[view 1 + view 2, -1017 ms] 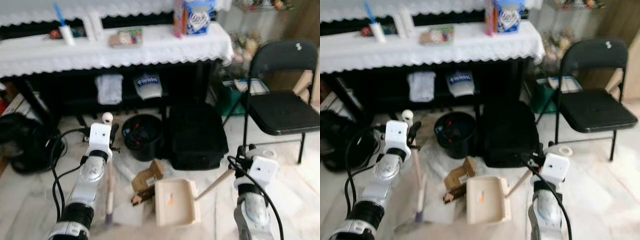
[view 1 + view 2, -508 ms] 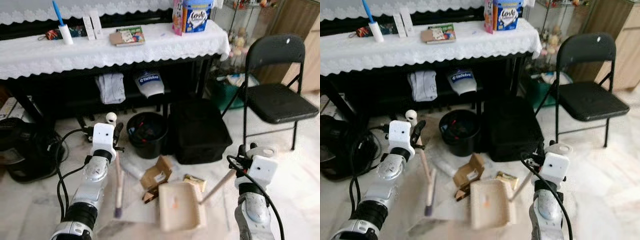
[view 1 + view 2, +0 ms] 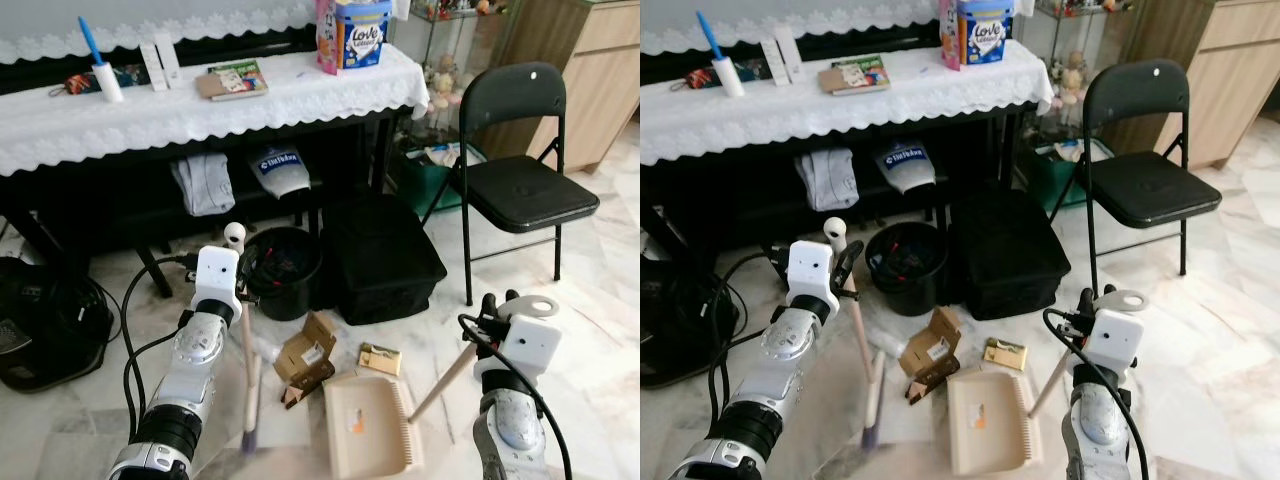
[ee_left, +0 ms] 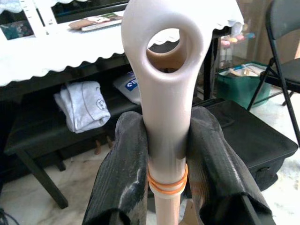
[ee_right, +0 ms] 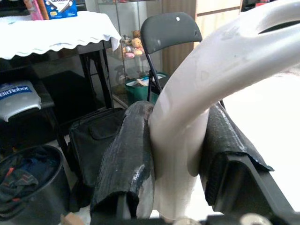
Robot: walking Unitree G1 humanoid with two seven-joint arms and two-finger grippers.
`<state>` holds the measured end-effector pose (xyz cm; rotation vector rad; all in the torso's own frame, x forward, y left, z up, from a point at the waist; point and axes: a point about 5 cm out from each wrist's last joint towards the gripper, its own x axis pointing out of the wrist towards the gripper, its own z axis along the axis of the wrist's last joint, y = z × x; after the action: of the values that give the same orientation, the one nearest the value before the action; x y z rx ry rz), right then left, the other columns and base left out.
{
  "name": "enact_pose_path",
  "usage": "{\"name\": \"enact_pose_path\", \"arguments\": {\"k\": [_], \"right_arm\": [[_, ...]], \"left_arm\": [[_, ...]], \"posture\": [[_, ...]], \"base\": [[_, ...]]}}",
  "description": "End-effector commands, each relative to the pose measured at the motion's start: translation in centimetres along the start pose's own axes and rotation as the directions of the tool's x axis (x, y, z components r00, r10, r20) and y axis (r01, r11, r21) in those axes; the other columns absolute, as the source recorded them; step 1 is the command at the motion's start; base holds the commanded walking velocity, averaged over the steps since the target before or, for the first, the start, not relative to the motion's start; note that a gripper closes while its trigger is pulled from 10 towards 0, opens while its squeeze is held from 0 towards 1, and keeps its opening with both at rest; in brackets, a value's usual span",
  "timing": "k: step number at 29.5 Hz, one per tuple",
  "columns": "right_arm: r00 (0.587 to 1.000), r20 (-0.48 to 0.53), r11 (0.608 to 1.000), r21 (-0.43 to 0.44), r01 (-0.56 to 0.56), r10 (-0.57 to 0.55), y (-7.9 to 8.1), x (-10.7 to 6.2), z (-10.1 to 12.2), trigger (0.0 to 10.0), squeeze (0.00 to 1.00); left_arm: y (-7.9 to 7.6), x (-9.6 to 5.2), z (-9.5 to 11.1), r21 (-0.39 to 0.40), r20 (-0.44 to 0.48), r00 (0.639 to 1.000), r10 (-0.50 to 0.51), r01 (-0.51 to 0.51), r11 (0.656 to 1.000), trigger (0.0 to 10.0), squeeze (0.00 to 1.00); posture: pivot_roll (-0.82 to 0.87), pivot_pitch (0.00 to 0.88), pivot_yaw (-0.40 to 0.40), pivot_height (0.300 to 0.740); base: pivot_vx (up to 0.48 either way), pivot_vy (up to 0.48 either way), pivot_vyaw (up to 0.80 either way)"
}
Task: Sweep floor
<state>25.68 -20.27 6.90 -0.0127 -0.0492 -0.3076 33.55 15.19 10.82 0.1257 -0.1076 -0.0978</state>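
My left gripper (image 3: 238, 270) is shut on the beige broom handle (image 4: 164, 89) just under its looped top. The broom (image 3: 247, 370) slants down to its tip on the floor to the left of a torn cardboard box (image 3: 305, 355). A small yellow packet (image 3: 380, 358) lies right of the box. The beige dustpan (image 3: 368, 440) rests flat on the marble floor in front of both. Its long handle (image 3: 445, 378) rises to my right gripper (image 3: 502, 312), which is shut on the white looped grip (image 5: 187, 117).
A black bin (image 3: 282, 268) and a black bag (image 3: 385, 255) sit under the table with the white cloth (image 3: 200, 110). To the right stands a black folding chair (image 3: 520, 190). Dark cables and gear (image 3: 45, 310) lie at the left. Open floor (image 3: 590, 330) lies right.
The camera has moved, shifting the whole scene. The dustpan has slid back toward me from the cardboard box, and the yellow packet now shows. Both grippers kept their hold.
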Motion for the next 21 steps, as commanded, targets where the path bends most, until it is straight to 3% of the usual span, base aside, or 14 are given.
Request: {"name": "enact_pose_path", "arguments": {"k": [1,7,11,21], "right_arm": [[0.999,0.047,1.000,0.019,-0.008,0.007,0.43,0.27,0.88,10.0,0.00],[1.000,0.025,1.000,0.026,-0.004,0.004,0.40,0.28,0.65,10.0,0.00],[0.999,0.034,1.000,0.024,-0.009,0.008,0.40,0.33,0.73,10.0,0.00],[0.999,0.044,1.000,0.015,-0.013,0.012,0.42,0.35,0.84,10.0,0.00]], "left_arm": [[0.61,0.51,1.50,0.019,0.073,0.997,0.012,-0.013,1.000,10.0,0.00],[0.72,0.46,1.54,0.011,0.077,0.997,0.015,-0.016,1.000,10.0,0.00],[0.79,0.50,1.61,0.009,0.080,0.997,0.018,-0.019,1.000,10.0,0.00],[0.93,0.60,1.90,-0.003,0.095,0.995,0.023,-0.023,1.000,10.0,0.00]], "posture": [[-0.15,0.000,0.050,0.740],[-0.15,0.000,0.048,0.740],[-0.15,0.005,0.046,0.740],[-0.15,0.007,0.043,0.740]], "base": [[0.000,0.000,0.00],[0.167,0.000,0.00],[0.259,0.000,-0.77],[0.209,0.000,0.00]]}}
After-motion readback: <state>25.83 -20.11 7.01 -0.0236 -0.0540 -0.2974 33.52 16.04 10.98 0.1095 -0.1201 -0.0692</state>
